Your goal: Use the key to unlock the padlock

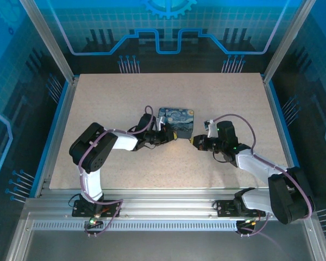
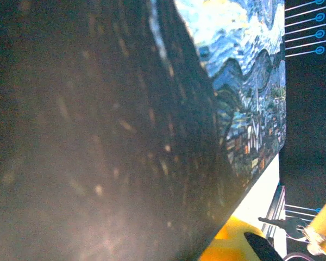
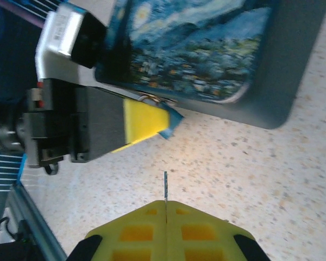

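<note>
At the mat's (image 1: 176,120) near edge, your left gripper (image 3: 155,119) pinches the padlock (image 3: 171,123), which is mostly hidden, with only a blue corner showing. Right of it, your right gripper (image 3: 165,206) clamps the key (image 3: 165,187). Its thin blade is edge-on and points lengthwise at the mat, apart from the padlock.
</note>
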